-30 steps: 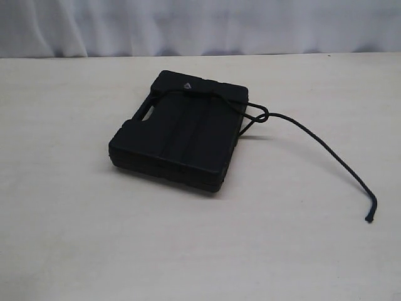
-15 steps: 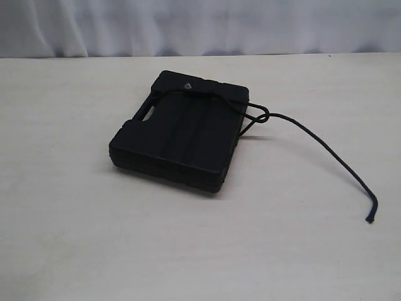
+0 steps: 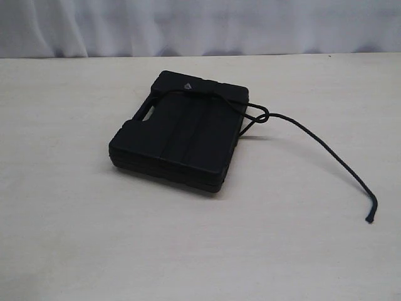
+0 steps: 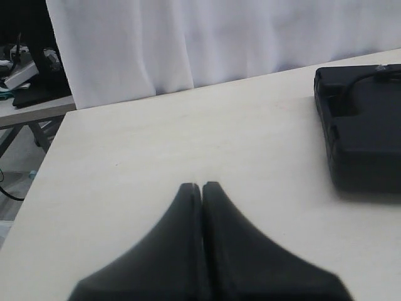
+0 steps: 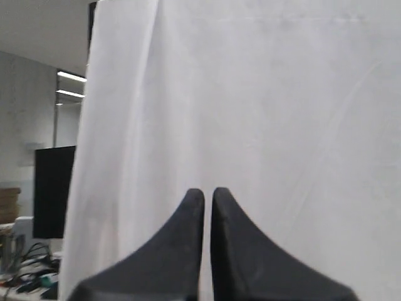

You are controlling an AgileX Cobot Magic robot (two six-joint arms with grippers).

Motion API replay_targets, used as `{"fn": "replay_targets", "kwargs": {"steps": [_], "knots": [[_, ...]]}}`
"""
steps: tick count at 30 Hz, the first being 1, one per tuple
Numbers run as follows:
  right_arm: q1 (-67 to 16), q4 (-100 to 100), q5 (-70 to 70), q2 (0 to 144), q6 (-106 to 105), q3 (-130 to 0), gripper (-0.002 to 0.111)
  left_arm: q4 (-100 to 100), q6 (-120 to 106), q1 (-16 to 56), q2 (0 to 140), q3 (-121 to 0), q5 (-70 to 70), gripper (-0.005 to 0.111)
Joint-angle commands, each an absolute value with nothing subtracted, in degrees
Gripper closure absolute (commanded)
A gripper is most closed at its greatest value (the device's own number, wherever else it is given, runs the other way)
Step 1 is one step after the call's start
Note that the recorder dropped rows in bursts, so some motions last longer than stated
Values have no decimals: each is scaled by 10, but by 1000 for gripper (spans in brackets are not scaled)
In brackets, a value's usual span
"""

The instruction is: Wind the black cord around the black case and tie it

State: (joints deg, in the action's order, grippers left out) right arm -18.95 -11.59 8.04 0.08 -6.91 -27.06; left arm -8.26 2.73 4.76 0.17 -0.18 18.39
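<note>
Nearest, the black cord's [image 3: 335, 155] frayed end lies lower right in the frame, and the cord runs up-left to a loose knot [image 3: 262, 115] beside the shut black case [image 3: 178, 135] mid-counter [image 3: 75, 238]. One turn crosses the case's far end. The left arm's jaws and right arm's jaws are closed on nothing; the left face the case, likely nearer, the right mostly curtain [image 5: 282, 94].

Your exterior camera looks down slantwise across the table [image 3: 75, 238] toward the curtain [image 3: 188, 25]. Your left wrist camera sits low over the table, sharing the black case [image 3: 178, 135] with it. Your right wrist camera faces mostly curtain.
</note>
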Motion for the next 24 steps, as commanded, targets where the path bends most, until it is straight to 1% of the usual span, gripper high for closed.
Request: {"fn": "replay_targets", "kwargs": {"steps": [1, 7, 16, 18, 24], "knots": [[-118, -106, 6, 0, -62, -211, 104, -83, 26, 46, 0, 0, 179, 107], [-44, -15, 0, 0, -34, -138, 104, -83, 26, 46, 0, 0, 179, 107], [-34, 11, -67, 0, -58, 0, 104, -83, 26, 46, 0, 0, 179, 107], [-34, 23, -12, 0, -64, 0, 104, -83, 26, 46, 0, 0, 185, 107], [-34, 50, 49, 0, -64, 0, 104, -83, 26, 46, 0, 0, 185, 107]]}}
